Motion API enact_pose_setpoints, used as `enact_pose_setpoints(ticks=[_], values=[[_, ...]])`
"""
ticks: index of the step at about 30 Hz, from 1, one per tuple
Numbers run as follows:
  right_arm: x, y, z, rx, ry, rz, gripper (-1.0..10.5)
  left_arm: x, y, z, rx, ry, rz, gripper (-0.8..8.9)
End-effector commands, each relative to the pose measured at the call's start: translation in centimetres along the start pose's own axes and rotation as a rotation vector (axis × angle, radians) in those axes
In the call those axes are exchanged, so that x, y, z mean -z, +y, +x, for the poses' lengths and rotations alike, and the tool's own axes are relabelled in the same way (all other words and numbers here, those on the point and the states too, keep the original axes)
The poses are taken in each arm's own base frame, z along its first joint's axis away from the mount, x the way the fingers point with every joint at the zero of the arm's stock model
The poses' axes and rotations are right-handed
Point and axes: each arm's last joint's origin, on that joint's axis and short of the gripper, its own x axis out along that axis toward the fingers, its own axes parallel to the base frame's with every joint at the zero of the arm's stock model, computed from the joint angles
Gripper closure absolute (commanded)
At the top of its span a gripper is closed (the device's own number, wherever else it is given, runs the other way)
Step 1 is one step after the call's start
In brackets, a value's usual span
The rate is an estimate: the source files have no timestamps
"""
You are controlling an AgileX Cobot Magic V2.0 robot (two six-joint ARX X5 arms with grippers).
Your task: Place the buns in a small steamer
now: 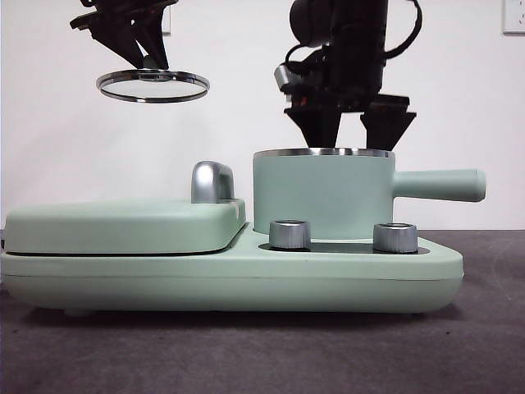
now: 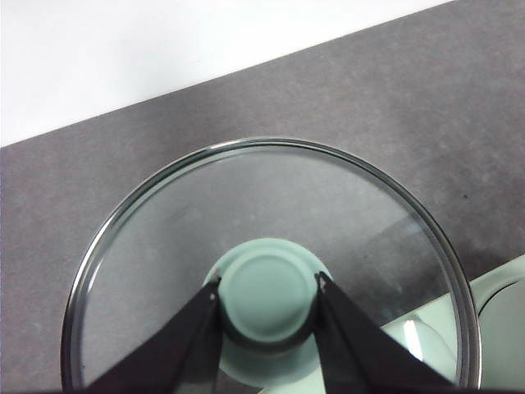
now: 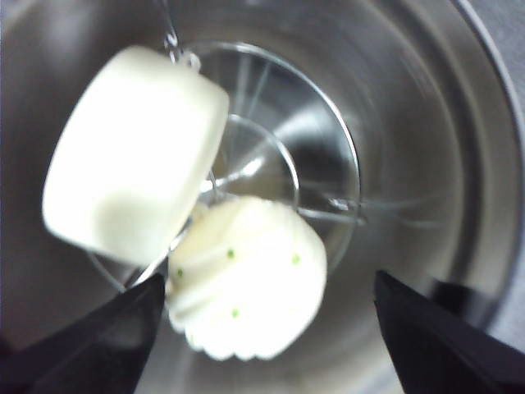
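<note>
left gripper (image 1: 148, 59) clamps the lid (image 1: 152, 84) by its knob, parked high and aside so the steamer (image 1: 323, 193) stays open. right gripper (image 1: 351, 125) hovers spread and empty over the rim, both buns (image 3: 246, 275) lying below it inside.

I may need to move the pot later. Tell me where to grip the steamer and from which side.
Grip the steamer by its straight side handle, coming down from above. The handle juts out level from the wall, clear of the knobs below, so it looks narrow enough to close on. The round body seems too wide, and the right gripper now hangs open over the rim.
</note>
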Motion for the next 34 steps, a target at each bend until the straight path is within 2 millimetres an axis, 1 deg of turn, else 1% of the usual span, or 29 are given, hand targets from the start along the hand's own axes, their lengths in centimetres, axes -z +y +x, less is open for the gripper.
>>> enact_pose_setpoints(ticks=[1, 6, 9, 12, 15, 18, 19, 21, 23, 25, 27, 30, 34], values=[[-0.6, 0.1, -1.1, 0.003, -0.026, 0.005, 5.4, -0.7, 0.0, -0.1, 0.0, -0.042, 0.001, 7.59], [-0.7, 0.0, -3.9, 0.002, -0.052, 0.035, 5.4, -0.7, 0.0, -0.1, 0.0, -0.04, 0.001, 7.59], [-0.2, 0.0, -5.6, -0.004, -0.081, 0.057, 5.4, -0.7, 0.0, -0.1, 0.0, -0.04, 0.001, 7.59], [1.0, 0.1, -8.0, -0.02, -0.129, 0.068, 5.4, -0.7, 0.0, -0.1, 0.0, -0.04, 0.001, 7.59], [3.1, 0.4, -10.8, -0.048, -0.183, 0.081, 5.4, -0.7, 0.0, -0.1, 0.0, -0.041, 0.001, 7.59], [6.9, 1.0, -14.6, -0.076, -0.263, 0.1, 5.4, -0.7, 0.0, -0.1, 0.0, -0.04, 0.001, 7.59], [8.3, 1.2, -15.4, -0.081, -0.279, 0.103, 5.4, -0.7, 0.0, -0.1, 0.0, -0.04, 0.001, 7.59], [11.6, 1.7, -17.5, -0.099, -0.33, 0.097, 5.4, -0.7, -0.1, -0.1, 0.001, -0.04, -0.001, 7.59], [14.7, 2.0, -19.0, -0.115, -0.376, 0.08, 5.4, -0.7, -0.3, -0.1, 0.005, -0.039, -0.003, 7.59], [17.9, 2.2, -20.0, -0.126, -0.419, 0.068, 5.4, -0.8, -0.6, 0.0, 0.011, -0.038, -0.004, 7.59], [21.0, 2.2, -20.6, -0.14, -0.458, 0.062, 5.4, -0.8, -1.0, 0.0, 0.02, -0.038, 0.002, 7.59], [24.5, 2.0, -20.4, -0.187, -0.551, 0.099, 5.4, -0.9, -1.9, 0.1, 0.037, -0.035, 0.015, 7.59], [27.6, 1.8, -18.5, -0.237, -0.681, 0.124, 5.4, -0.9, -3.5, 0.3, 0.069, -0.025, 0.037, 7.59]])
